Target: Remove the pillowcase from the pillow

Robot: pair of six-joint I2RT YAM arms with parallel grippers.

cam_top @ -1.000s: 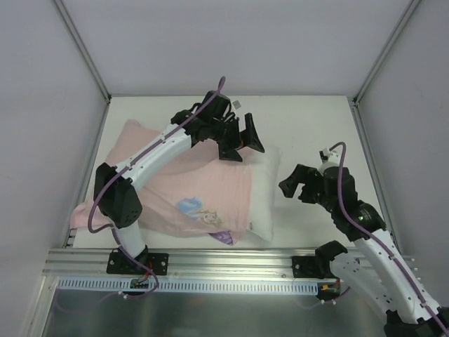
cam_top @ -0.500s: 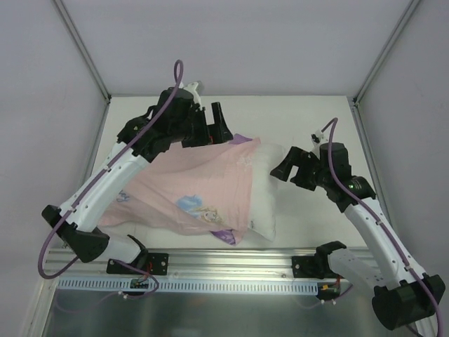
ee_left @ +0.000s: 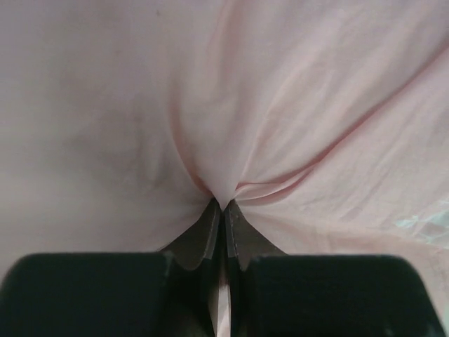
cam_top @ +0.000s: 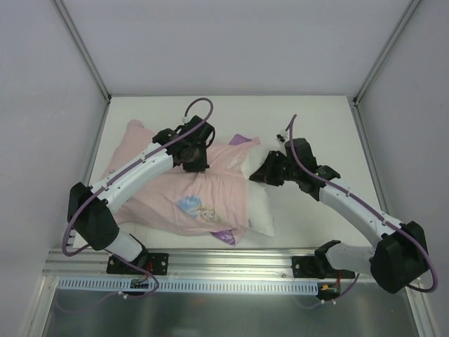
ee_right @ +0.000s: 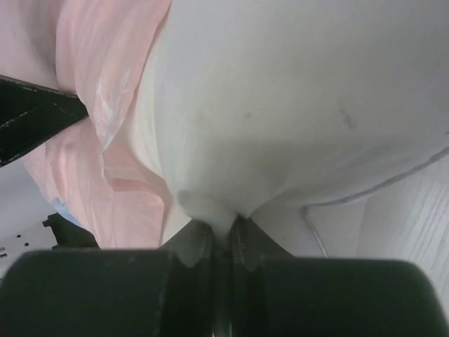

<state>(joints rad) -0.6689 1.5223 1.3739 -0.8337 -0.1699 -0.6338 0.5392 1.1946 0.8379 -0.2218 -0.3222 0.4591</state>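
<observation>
Left of centre on the desk, my left end effector is clamped shut on the pillowcase, my right end effector likewise on the bared end of the pillow; most of the cover is not off yet.

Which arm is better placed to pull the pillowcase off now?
Left. The left claw pinches the pink pillowcase; the right claw pinches the white pillow, so it likely suits holding.

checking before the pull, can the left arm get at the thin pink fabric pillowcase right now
Likely yes: the left gripper is shut on a fold of the thin pink fabric pillowcase, nothing in between; the right gripper pinches the plump white pillow.
</observation>
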